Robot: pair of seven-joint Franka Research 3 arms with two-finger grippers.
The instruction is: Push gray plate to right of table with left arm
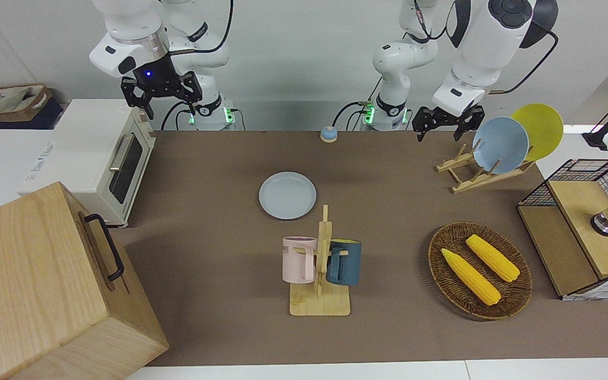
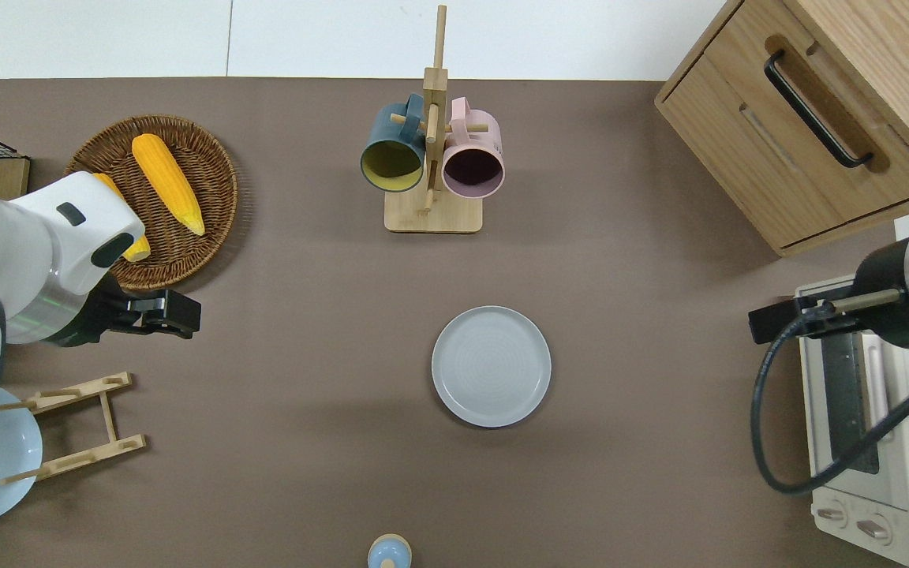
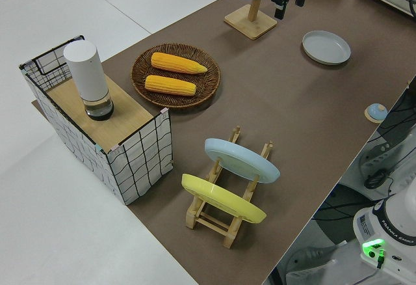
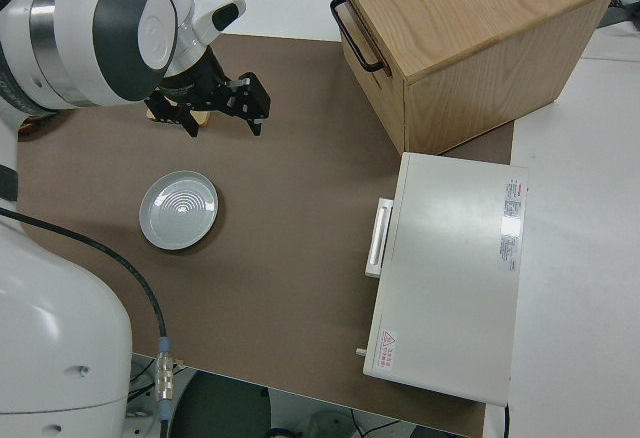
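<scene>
- Matte brown table (image 2: 660,489) with white edges; my landmark is the wooden mug stand (image 2: 432,214).
- The round, pale blue-gray plate (image 2: 491,367) lies flat, nearer to the robots than the stand, with nothing touching it.
- The small black left gripper (image 1: 443,125) has its fingers spread and empty. It is up over bare cover, well toward the left arm's end from the stand.
- From those fingers the plate lies toward the right arm's end. It is round, so no long axis. The push looks finished.
- Right gripper (image 1: 161,97) is parked, fingers apart.
</scene>
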